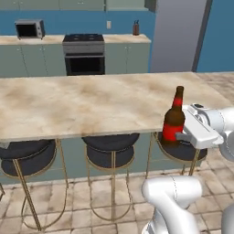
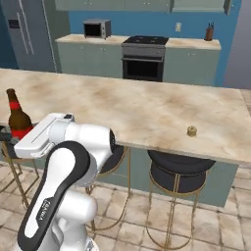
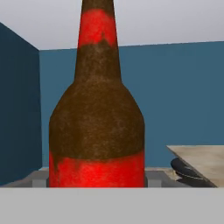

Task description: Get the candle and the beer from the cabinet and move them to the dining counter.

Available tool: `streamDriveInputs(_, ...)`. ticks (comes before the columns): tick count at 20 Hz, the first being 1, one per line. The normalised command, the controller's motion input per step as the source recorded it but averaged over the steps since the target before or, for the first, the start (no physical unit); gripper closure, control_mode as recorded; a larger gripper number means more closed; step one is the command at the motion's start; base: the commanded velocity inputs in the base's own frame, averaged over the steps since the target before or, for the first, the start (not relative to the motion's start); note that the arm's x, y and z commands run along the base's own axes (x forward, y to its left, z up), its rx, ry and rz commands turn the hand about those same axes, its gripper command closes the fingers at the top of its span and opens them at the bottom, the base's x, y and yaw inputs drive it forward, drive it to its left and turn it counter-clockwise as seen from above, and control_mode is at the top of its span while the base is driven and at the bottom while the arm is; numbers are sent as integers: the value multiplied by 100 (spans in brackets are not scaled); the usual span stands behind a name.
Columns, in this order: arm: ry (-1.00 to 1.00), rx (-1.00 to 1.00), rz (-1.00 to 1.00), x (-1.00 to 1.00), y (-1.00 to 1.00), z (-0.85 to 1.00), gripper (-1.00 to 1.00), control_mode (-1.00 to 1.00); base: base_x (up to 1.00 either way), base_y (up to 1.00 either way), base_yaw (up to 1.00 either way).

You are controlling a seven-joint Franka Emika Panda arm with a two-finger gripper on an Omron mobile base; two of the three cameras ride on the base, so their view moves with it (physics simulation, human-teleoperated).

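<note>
The dark brown glass beer bottle with red label stands upright in the white two-finger gripper, clamped around its lower body, beyond the near edge of the beige veined marble dining counter. The tiny tan cylindrical candle rests on that counter, at the bottle's 3 o'clock in the right base view.

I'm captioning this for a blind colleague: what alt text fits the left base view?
A white arm's pincer grips the upright beer at the near right edge of the dining counter, above black stools. Behind stand an oven and microwave.
</note>
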Motion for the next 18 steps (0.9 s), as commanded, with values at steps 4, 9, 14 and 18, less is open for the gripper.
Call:
streamDriveInputs(4,0,0,0,0,0,0,100,100,70,46,-45)
streamDriveInputs(9,0,0,0,0,0,0,100,100,64,11,-37)
streamDriveInputs(14,0,0,0,0,0,0,100,100,58,0,-28)
streamDriveInputs(18,0,0,0,0,0,0,100,100,54,0,-17)
